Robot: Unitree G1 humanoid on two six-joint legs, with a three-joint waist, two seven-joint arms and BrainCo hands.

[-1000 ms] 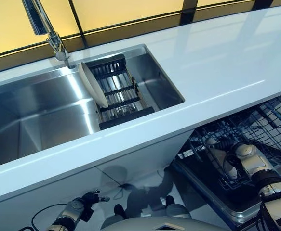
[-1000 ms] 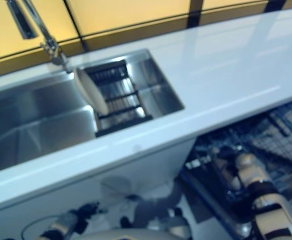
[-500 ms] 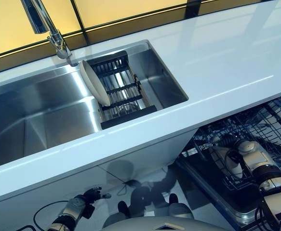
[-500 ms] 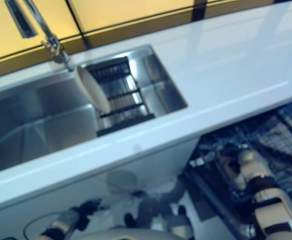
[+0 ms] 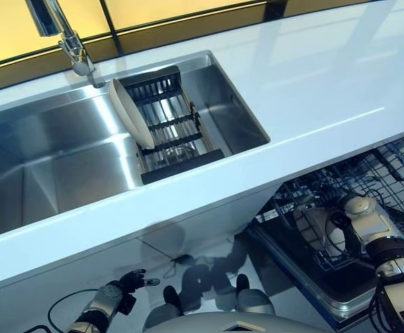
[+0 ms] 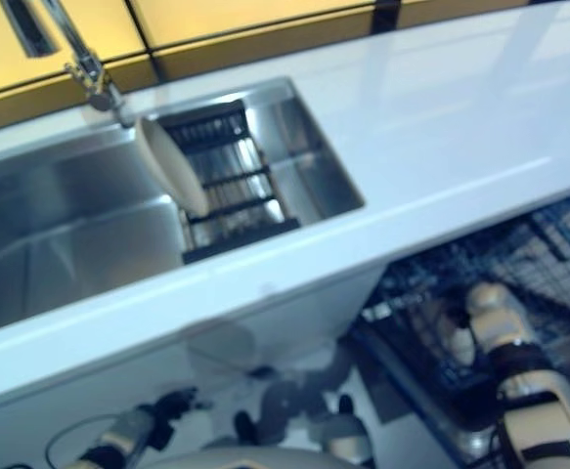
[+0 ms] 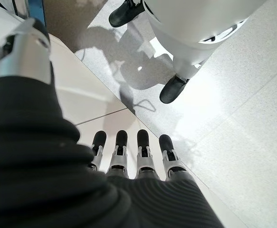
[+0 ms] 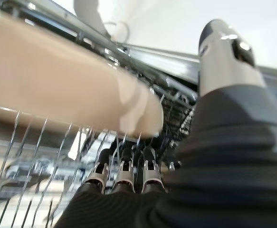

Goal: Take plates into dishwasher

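Two cream-coloured plates show. One plate (image 5: 131,114), round and shallow with a smooth pale face, leans tilted against the dark drying rack (image 5: 168,125) inside the steel sink (image 5: 63,163), below the single tap (image 5: 70,41). The other plate (image 8: 67,88) sits on the wire dishwasher rack (image 5: 347,201) under the white surface (image 5: 312,83), just beside the right hand (image 8: 124,173) (it looks thick-rimmed and plain from the wrist view). That hand's fingers extend fairly straight among the wires with the thumb apart, gripping nothing. The left hand (image 7: 131,156) hangs low near the floor (image 7: 233,95), fingers straight and empty.
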